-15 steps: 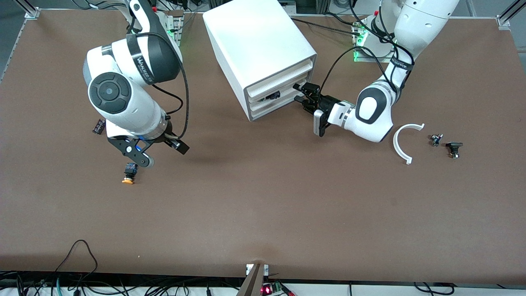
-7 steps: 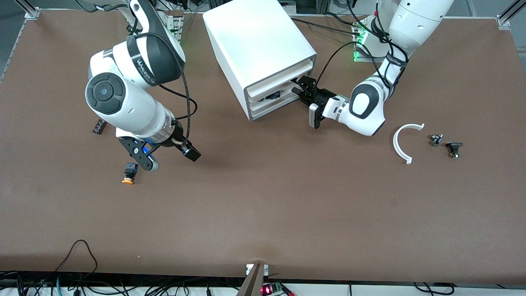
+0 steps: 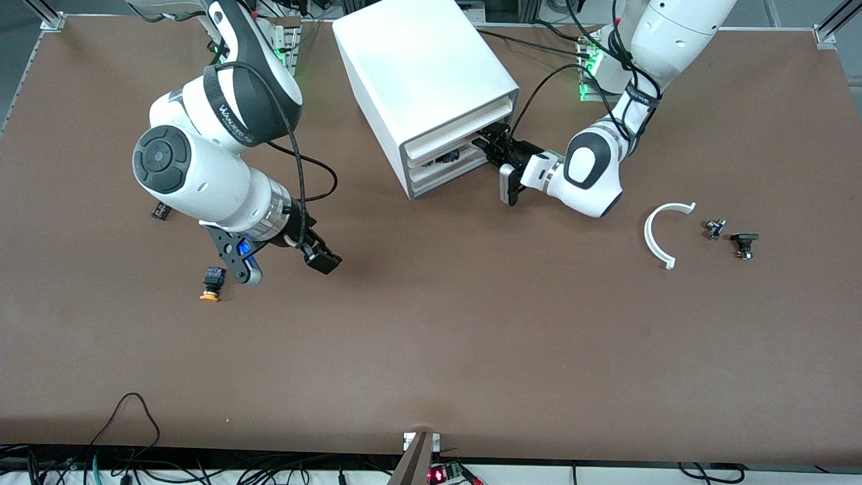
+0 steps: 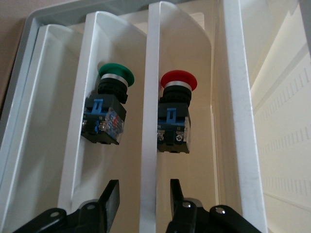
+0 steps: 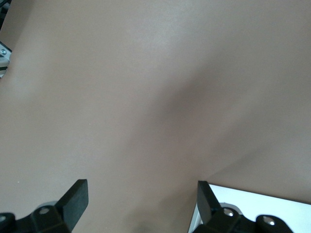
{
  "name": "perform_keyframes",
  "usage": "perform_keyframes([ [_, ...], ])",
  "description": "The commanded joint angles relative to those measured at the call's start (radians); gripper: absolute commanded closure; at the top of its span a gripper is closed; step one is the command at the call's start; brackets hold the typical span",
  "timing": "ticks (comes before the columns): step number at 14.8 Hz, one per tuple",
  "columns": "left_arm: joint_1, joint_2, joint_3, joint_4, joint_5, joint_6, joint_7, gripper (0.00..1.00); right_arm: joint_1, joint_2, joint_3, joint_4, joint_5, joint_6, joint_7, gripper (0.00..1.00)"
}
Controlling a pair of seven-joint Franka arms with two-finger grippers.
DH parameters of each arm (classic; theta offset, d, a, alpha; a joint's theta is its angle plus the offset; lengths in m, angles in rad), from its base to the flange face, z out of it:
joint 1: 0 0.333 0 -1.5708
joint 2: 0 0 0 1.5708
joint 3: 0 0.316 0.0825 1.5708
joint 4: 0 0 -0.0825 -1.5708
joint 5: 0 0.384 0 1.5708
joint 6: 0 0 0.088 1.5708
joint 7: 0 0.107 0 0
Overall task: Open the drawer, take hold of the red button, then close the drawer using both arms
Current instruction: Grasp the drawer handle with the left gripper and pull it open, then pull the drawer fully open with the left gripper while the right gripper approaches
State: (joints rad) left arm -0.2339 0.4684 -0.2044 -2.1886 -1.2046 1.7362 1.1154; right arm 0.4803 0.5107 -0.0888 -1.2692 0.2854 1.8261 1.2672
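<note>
Both arms wear glossy white rounded shells with black joint bands carrying small white lettering, and a black disc caps the right arm's elbow. Black cables loop loosely along each arm. The left pincer (image 3: 489, 146) and right pincer (image 3: 283, 263) have matte black fingers fastened with silver screws.

A matt brown table (image 3: 471, 323) with a smooth, cloth-like surface. On it, a drawer cabinet (image 3: 424, 74) of smooth white plastic with a soft sheen. Inside the cabinet, the button (image 4: 176, 114) has a glossy red plastic cap, a silvery metal-looking collar and a black-and-blue plastic body; beside it, a green button (image 4: 108, 109) of the same make. Near the cabinet, the arms' shells look glossy white.
</note>
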Motion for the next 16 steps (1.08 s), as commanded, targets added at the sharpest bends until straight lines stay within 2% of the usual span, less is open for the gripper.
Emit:
perform_keyframes([
  [1, -0.001, -0.004, -0.009, -0.016, -0.039, 0.008, 0.038, 0.72, 0.003, 0.052, 0.004, 0.076, 0.023, -0.007, 0.023, 0.01],
  [2, 0.001, -0.004, -0.009, -0.014, -0.038, 0.006, 0.040, 0.80, 0.004, 0.063, 0.004, 0.092, 0.026, -0.004, 0.040, 0.01],
  [3, 0.001, -0.004, -0.009, -0.014, -0.038, 0.006, 0.061, 0.96, 0.003, 0.072, 0.004, 0.103, 0.049, 0.016, 0.078, 0.01],
  [4, 0.002, -0.004, -0.009, -0.013, -0.038, 0.006, 0.098, 1.00, 0.003, 0.074, 0.004, 0.105, 0.081, 0.050, 0.102, 0.01],
  [10, 0.013, 0.009, 0.011, 0.018, -0.017, 0.011, 0.086, 1.00, 0.027, 0.075, 0.017, 0.106, 0.118, 0.139, 0.162, 0.01],
  [13, 0.018, 0.068, 0.045, 0.114, 0.034, 0.020, 0.061, 1.00, 0.027, 0.087, 0.037, 0.108, 0.133, 0.209, 0.225, 0.01],
  [16, 0.025, 0.085, 0.097, 0.222, 0.149, 0.019, -0.009, 1.00, 0.029, 0.114, 0.087, 0.110, 0.133, 0.323, 0.311, 0.01],
])
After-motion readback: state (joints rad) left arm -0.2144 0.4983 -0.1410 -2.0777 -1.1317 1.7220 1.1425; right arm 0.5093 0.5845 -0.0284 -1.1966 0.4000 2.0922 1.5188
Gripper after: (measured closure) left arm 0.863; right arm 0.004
